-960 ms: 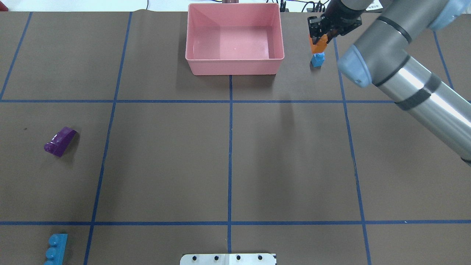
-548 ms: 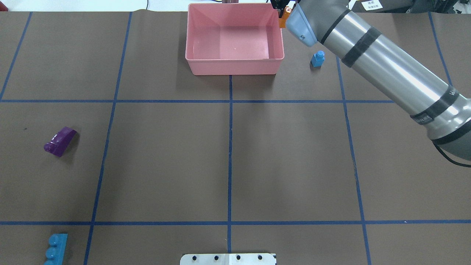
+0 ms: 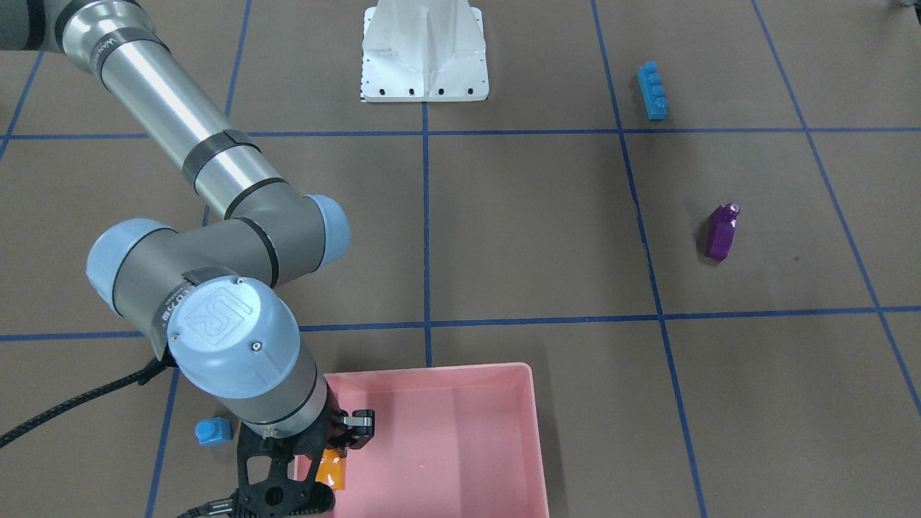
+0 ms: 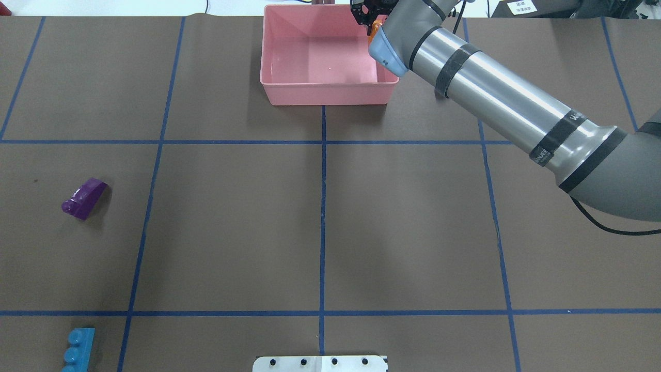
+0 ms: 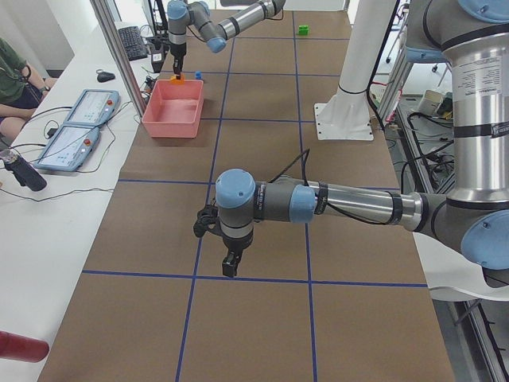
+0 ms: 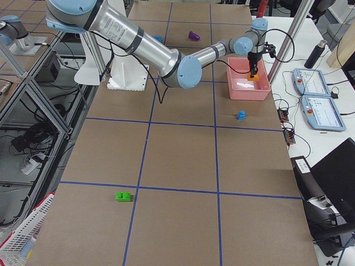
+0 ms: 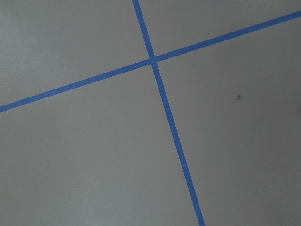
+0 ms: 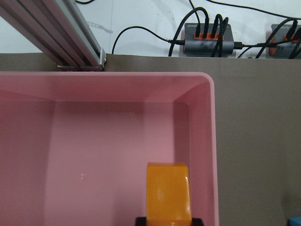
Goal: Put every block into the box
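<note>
My right gripper [image 3: 338, 447] is shut on the orange block [image 8: 168, 190] and holds it over the right end of the pink box [image 4: 325, 94], inside its rim [image 8: 214, 141]. The small blue single-stud block [image 3: 212, 430] stands on the table just outside that end of the box; my arm hides it in the overhead view. The purple block [image 4: 84, 198] and the long blue block [image 4: 77, 351] lie far off on my left side. The green block [image 6: 123, 195] lies far out on my right. My left gripper [image 5: 230, 269] hangs high over bare table; it is wide open.
The white robot base [image 4: 320, 364] sits at the near table edge. Cables and a power hub [image 8: 209, 40] lie just beyond the far edge behind the box. Operator tablets [image 6: 310, 83] sit on the side bench past that edge.
My right gripper has carried the orange block leftward from above the small blue block to over the box's right end. My forearm now covers the small blue block in the overhead view.
</note>
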Robot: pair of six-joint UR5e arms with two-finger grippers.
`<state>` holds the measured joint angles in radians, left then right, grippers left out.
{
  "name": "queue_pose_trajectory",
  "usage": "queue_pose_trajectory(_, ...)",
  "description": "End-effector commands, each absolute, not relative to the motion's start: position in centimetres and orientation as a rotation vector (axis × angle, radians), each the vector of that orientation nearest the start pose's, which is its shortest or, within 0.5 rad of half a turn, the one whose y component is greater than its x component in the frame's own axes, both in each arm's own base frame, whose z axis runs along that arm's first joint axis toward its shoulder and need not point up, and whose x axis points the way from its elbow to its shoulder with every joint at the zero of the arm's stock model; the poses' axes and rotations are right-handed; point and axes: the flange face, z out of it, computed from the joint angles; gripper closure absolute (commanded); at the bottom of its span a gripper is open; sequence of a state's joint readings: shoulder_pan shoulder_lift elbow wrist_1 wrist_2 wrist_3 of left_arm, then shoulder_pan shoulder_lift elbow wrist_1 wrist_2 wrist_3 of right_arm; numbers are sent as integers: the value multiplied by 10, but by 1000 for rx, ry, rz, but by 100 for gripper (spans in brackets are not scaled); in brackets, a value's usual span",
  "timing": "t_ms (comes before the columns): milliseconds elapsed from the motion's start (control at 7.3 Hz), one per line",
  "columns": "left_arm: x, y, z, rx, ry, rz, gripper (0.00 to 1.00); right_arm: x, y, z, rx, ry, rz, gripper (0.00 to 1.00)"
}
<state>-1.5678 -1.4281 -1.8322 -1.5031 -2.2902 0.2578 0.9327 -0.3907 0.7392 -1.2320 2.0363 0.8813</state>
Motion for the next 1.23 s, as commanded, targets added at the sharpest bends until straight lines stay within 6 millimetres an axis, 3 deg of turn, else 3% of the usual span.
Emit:
queue_pose_trajectory(0,-66,-433,606,141,709,268,0,-488,-761,208,172,-770,70,100)
queue_pose_trajectory(137,-66,-433,606,141,709,270,0,-491,-759,212,175,-776,64,75)
queue_pose_trajectory(274,-66,-433,605,144,709,268,0,-493,-758,215,190,-782,60,5)
queue_pose_trajectory(685,-66,-442,591,183,704,283,0,-492,-758,213,195,-783,63,1)
queue_pose_trajectory(822,-64,-447,585,247,695,310,0,-485,-761,205,205,-791,71,1)
queue_pose_trajectory(960,-49,-462,574,323,692,348,0,-468,-764,186,228,-816,75,1)
queue_pose_trajectory(1097,-39,-471,562,294,749,225,0,-453,-763,176,205,-818,84,1)
